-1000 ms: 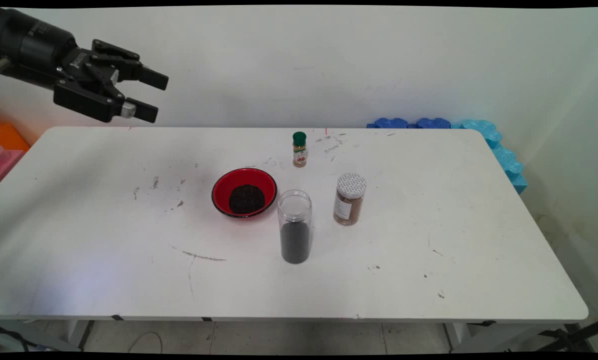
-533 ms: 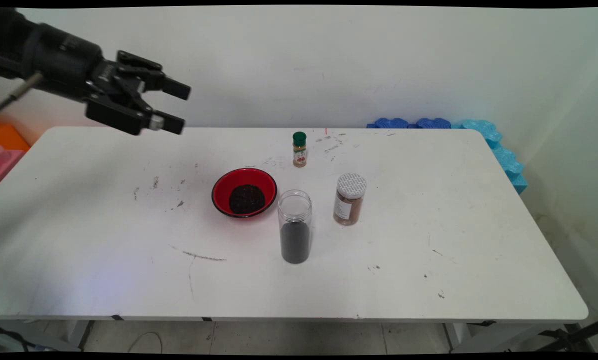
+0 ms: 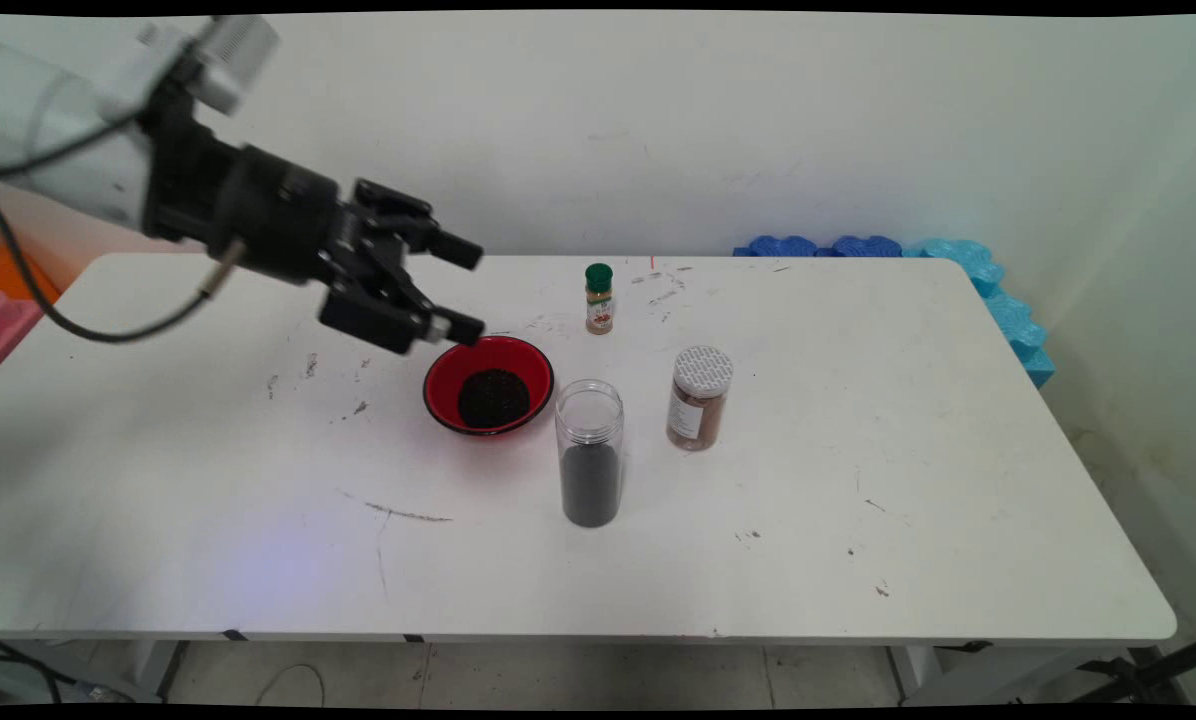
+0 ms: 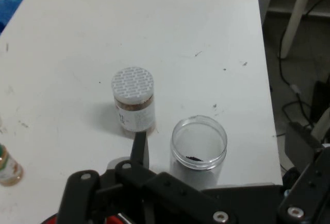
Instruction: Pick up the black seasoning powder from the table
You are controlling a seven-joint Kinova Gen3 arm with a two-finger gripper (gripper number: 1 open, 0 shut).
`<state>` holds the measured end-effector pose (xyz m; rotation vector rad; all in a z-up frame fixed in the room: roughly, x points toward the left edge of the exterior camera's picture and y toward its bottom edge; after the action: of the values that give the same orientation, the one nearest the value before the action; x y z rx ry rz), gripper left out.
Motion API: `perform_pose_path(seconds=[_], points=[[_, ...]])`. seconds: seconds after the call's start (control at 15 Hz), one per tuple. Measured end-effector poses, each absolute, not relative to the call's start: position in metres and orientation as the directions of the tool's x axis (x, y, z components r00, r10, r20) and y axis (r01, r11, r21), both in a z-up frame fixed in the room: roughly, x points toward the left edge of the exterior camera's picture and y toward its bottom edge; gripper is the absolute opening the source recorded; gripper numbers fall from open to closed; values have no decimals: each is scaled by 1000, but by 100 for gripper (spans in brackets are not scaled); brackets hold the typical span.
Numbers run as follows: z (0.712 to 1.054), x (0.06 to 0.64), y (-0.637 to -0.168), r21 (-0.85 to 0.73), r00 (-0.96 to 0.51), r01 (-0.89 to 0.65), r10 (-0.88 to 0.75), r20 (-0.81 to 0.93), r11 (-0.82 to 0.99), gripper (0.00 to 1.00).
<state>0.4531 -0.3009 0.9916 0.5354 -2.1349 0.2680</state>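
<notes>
Moved rightward from the table's (image 3: pixel 158 480) far left corner, gripper (image 3: pixel 466 290) now held wide open, empty, well above the red bowl's (image 3: pixel 443 375) rim, open jar (image 3: pixel 589 452) nearby.

Red bowl (image 3: pixel 489 384) rim partly hidden behind gripper (image 3: pixel 470 288); small bottle (image 4: pixel 9 166) cut off, hand view.

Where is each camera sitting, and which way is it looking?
Main view: fixed above the table's near side, looking across it at the wall; shows the arm and the open end effector above the red bowl's far left rim.
Hand view: on the hand, looking along the end effector down at the table; shows its black linkage.
Shared: the open clear jar, the white-lidded spice jar, the green-capped bottle.
</notes>
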Motion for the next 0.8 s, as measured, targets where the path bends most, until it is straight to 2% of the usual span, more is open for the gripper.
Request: perform_pose_path(seconds=[0.8], points=[[925, 421, -309, -29, -601, -441, -271, 752, 897, 100]])
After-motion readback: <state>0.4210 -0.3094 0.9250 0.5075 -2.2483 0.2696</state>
